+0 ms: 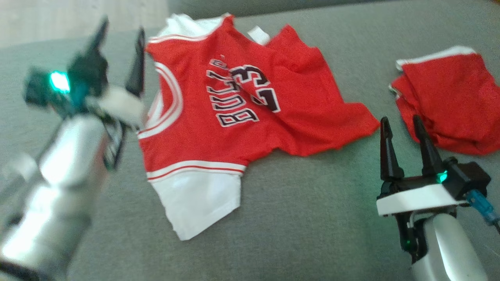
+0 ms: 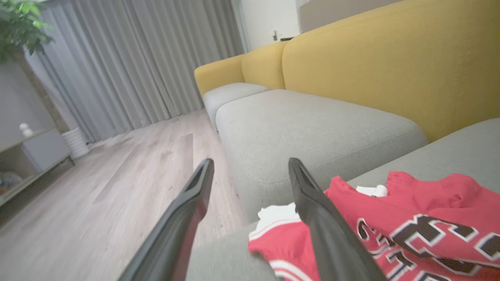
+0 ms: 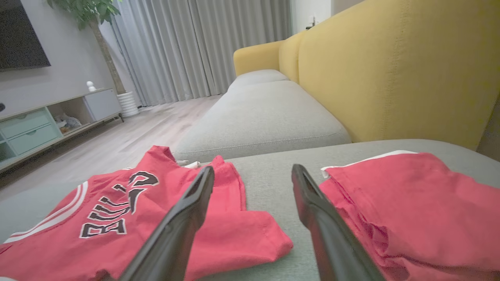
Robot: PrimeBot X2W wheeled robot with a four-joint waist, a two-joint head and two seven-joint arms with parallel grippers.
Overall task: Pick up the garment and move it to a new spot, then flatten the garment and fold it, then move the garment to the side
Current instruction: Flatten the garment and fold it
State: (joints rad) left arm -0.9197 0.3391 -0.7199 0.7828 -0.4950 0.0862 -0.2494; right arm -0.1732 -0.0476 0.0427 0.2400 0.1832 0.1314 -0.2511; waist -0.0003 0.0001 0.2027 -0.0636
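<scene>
The garment (image 1: 234, 113) is a red basketball jersey with white sleeves and black lettering, lying rumpled on the grey sofa cushion (image 1: 297, 203). My left gripper (image 1: 121, 37) hovers open just left of the jersey's collar side, holding nothing. In the left wrist view the jersey (image 2: 410, 222) lies to the right of that gripper (image 2: 250, 166). My right gripper (image 1: 398, 121) stands open at the lower right, between the jersey's hem and a second red garment. The right wrist view has the jersey (image 3: 117, 218) left of my open fingers (image 3: 191, 210).
A folded red garment with white trim (image 1: 449, 101) lies at the right of the cushion. Yellow sofa backrests (image 3: 390, 74) rise behind. Another grey cushion (image 2: 312, 128) adjoins, with wooden floor (image 2: 109, 183), curtains and a TV cabinet (image 3: 47, 121) beyond.
</scene>
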